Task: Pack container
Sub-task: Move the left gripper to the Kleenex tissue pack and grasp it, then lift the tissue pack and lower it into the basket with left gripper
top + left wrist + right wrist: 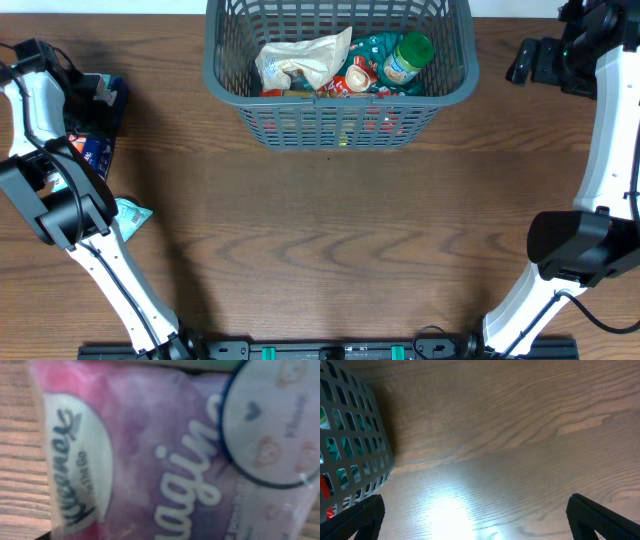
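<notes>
The left gripper (103,95) hovers close over a pink-purple tissue packet (150,460) at the left edge of the table (320,230); whether its jaws are spread or pinching I cannot tell. The right gripper (475,520) stands spread wide beside the container (340,100), which sits far-middle and already holds packets (300,60) and a jar (408,55). The tissue packet and a teal packet (132,213) nearby lie outside it, so packing seems unfinished.

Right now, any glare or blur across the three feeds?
Overhead: sharp, evenly lit, dark grey plastic lattice basket clear. Left wrist: pink-purple plastic tissue packet fills the frame, badly out of focus. Right wrist: bright glare patch on the brown wooden table.
</notes>
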